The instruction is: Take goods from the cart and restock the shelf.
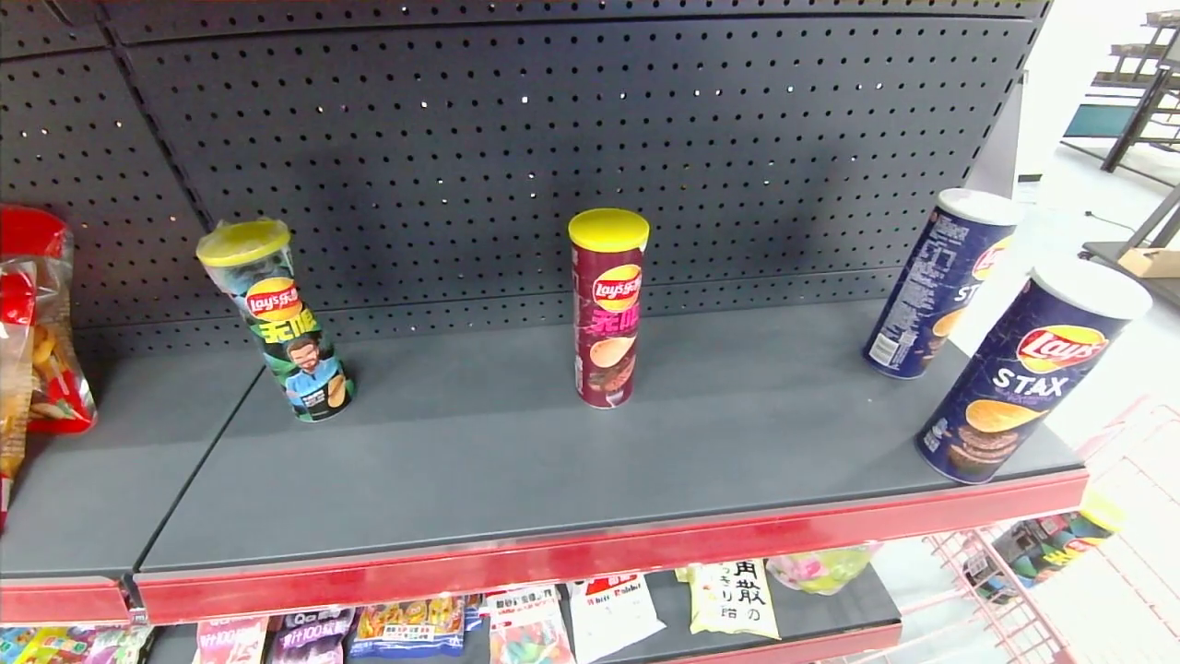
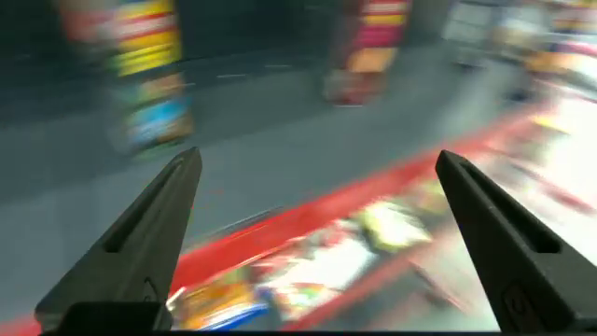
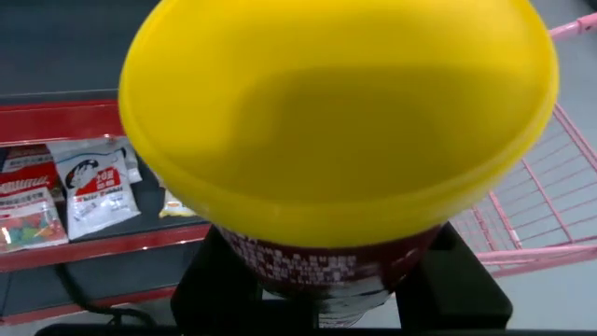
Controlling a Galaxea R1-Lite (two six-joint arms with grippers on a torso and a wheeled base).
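Observation:
On the grey shelf board (image 1: 516, 480) stand a green can with a yellow lid (image 1: 272, 323) at the left, a maroon can with a yellow lid (image 1: 607, 309) in the middle, and two blue cans with white lids (image 1: 936, 286) (image 1: 1023, 387) at the right. My right gripper (image 3: 326, 294) is shut on another maroon chips can (image 3: 336, 140) with a yellow lid, held beside the pink cart (image 3: 550, 215). In front of the shelf's red edge (image 2: 308, 210), my left gripper (image 2: 318, 157) is open with nothing between its fingers.
A black pegboard wall (image 1: 553, 138) backs the shelf. Red snack bags (image 1: 37, 323) sit at the far left. Snack packets (image 1: 608, 613) fill the lower shelf. The pink wire cart (image 1: 1023, 599) at lower right holds another can (image 1: 1046, 549).

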